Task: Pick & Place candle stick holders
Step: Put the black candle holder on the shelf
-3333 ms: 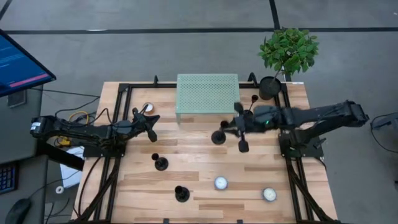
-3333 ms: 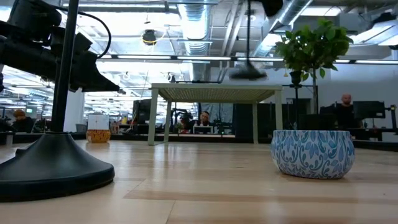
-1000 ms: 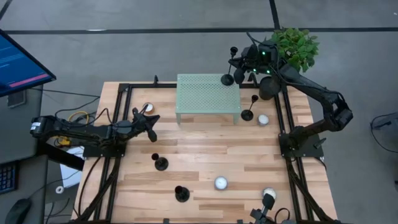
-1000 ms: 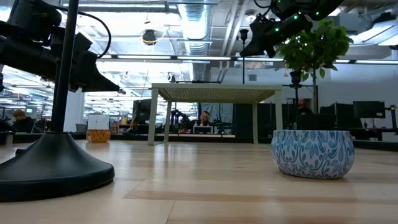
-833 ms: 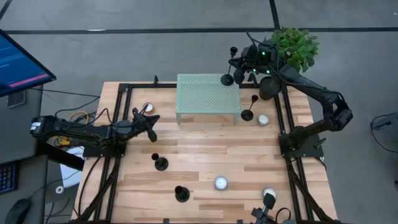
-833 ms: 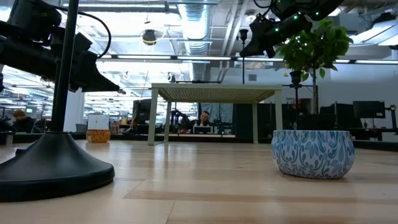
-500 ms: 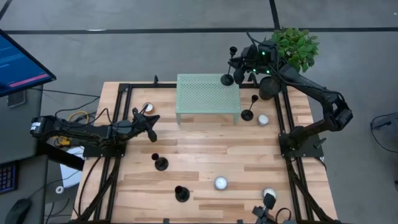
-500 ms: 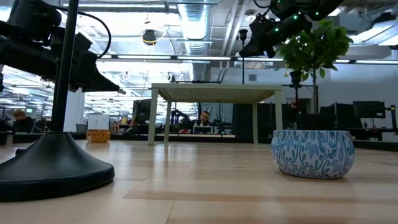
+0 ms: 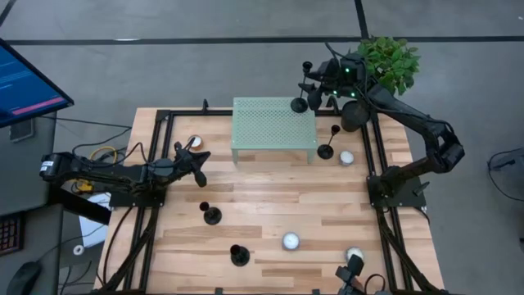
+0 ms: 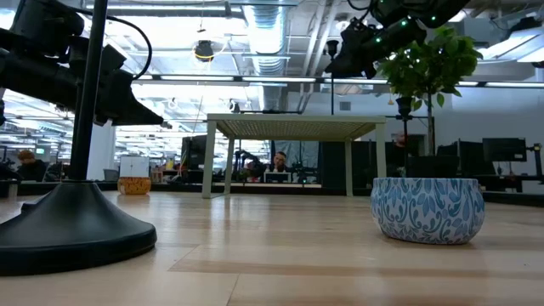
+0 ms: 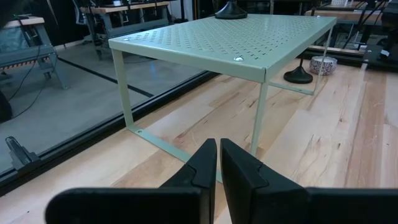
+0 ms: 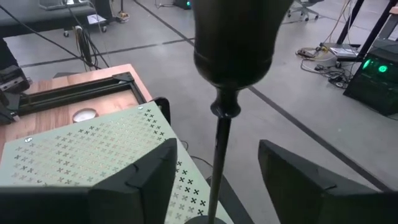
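Observation:
A tall black candle stick holder point(image 9: 301, 100) stands by its disc base on the far right corner of the green perforated shelf point(image 9: 273, 123). Its stem point(image 12: 217, 149) rises between the fingers of my right gripper point(image 12: 214, 186), which is open and clear of it on both sides. My right gripper point(image 9: 314, 88) hovers high over that corner. Another tall holder point(image 9: 327, 150) stands on the table right of the shelf. Two more stand nearer the front. My left gripper point(image 9: 199, 156) waits shut at the table's left, pointing at the shelf.
A black plant pot point(image 9: 356, 115) with a green plant stands at the far right corner, just behind my right gripper. Small white round cups point(image 9: 291, 241) point(image 9: 354, 256) point(image 9: 346, 157) point(image 9: 195, 142) dot the table. A black frame rail point(image 9: 377, 164) runs along each side.
My right gripper has moved across to the shelf's far right corner and opened, letting go of the tall candle stick holder's stem. The holder stays upright on the shelf.

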### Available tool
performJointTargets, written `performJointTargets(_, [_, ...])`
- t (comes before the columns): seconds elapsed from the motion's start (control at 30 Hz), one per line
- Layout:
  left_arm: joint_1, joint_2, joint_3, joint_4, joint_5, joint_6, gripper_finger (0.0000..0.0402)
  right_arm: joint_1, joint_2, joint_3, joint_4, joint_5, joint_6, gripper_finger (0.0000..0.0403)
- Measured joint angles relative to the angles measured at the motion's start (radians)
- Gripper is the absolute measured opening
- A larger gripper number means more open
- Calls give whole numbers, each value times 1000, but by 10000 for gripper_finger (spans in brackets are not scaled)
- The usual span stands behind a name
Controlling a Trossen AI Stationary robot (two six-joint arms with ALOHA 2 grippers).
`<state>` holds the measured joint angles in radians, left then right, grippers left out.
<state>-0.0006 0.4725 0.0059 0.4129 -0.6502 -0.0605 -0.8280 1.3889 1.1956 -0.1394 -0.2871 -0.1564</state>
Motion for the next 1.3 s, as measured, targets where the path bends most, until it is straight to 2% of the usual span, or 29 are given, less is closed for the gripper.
performJointTargets(0.3, [0,0,0,0,0,0,23,-5,-38,53,-16,0,0,227])
performJointTargets(0.5, [0,0,0,0,0,0,23,-5,-110,73,-38,0,-9,225])
performJointTargets(1.1, [0,0,0,0,0,0,23,-1,-489,74,-99,1,-8,219])
performJointTargets(1.3, [0,0,0,0,0,0,23,33,-609,75,-198,0,24,208])
